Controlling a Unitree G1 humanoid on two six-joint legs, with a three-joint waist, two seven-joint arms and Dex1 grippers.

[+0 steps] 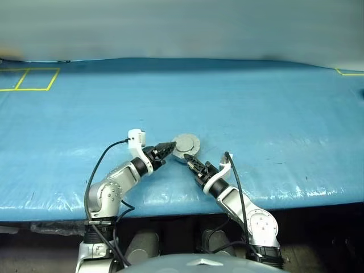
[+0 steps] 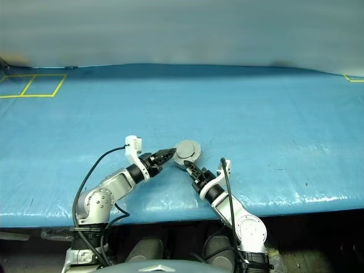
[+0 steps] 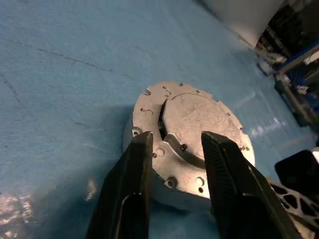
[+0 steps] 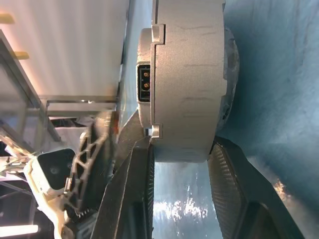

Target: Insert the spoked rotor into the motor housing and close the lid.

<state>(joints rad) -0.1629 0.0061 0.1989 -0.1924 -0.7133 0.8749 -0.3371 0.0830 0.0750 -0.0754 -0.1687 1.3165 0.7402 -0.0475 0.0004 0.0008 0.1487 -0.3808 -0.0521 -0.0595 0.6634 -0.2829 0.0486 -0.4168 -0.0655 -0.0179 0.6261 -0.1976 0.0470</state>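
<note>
grey metal motor housing (image 3: 187,137) with lid (image 3: 197,119) on, right gripper (image 1: 190,161) clamping its rim, left gripper (image 3: 174,149) parted beside it

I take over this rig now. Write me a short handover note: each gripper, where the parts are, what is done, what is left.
Right gripper: shut on the motor housing, one finger on each flat face, holding it just above the blue table.
Left gripper: open, its fingers beside the housing without clamping it.
Parts: the lid sits on the housing, plain outer face up; the rotor is presumably inside, I cannot see it.
Done: lid placed on.
Left: check that the lid is fully seated, then set the housing down.
</note>
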